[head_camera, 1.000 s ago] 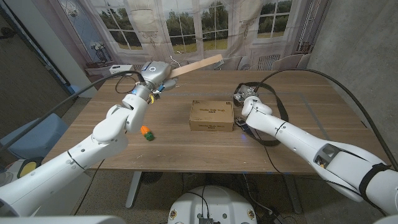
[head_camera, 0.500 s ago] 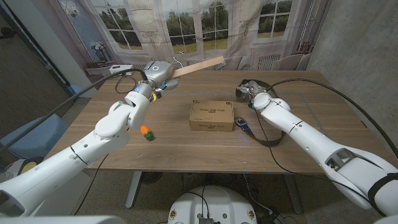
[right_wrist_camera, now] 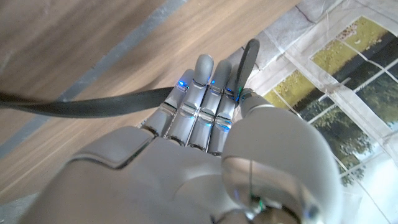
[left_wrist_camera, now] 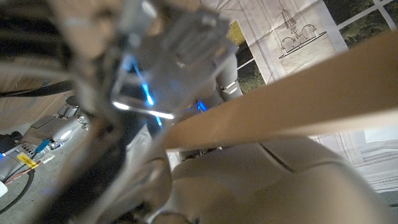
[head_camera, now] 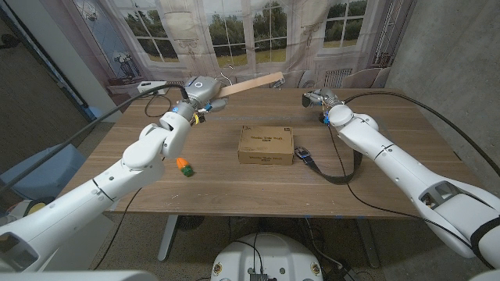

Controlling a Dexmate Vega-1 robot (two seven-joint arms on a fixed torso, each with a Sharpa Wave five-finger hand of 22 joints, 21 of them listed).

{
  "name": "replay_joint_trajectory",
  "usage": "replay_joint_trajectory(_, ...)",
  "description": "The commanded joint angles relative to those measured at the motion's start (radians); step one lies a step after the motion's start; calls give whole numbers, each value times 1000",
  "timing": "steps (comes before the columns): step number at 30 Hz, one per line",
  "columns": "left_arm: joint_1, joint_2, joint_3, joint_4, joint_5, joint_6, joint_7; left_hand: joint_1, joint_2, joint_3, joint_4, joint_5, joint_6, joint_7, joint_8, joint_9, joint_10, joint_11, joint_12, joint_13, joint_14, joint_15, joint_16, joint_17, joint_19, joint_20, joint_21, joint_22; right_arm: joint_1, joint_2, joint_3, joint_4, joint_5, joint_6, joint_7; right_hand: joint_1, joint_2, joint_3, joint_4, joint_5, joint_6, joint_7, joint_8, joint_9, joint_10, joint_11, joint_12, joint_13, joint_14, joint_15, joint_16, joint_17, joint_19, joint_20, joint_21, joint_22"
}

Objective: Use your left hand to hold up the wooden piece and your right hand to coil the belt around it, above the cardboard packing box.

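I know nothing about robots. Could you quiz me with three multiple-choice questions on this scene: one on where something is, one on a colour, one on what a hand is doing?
1. Where does the flat brown cardboard box sit?
A. middle of the wooden table
B. on the floor
C. in the left hand

2. What colour is the small block near the left arm?
A. blue and white
B. orange and green
C. all black

3. What is the left hand doing?
A. lying idle on the table
B. holding the long pale wooden piece in the air
C. lifting the box

Answers: 1 A, the box rests mid-table between the arms. 2 B, it looks orange with green. 3 B, the piece sticks out from it above the table, while the right hand holds the black belt.
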Motion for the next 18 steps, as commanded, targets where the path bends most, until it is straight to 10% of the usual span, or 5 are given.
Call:
replay_joint_trajectory(1,-65,-8,41,24,18,-16,-85,-6,-10,9,-2,9,14,11,9,-2,-11,-9,7,1,-3,-1,10,2,-6,-65,2,4,38,-39,34,-34,45,53,7,53,39,-1,4,3,-6,3,10,2,9,-4,1,1,-1,-125,11,6,-6,-1,12,5)
replay_joint_trajectory(18,-172,-60,108,102,27,-70,-173,-11,-31,13,-3,26,21,3,16,-15,-15,-10,7,1,-5,0,9,-2,-12,-62,-1,2,46,-84,72,-128,86,109,42,67,40,-9,7,3,-12,5,23,3,10,-3,3,7,2,-126,16,21,-10,-2,32,10)
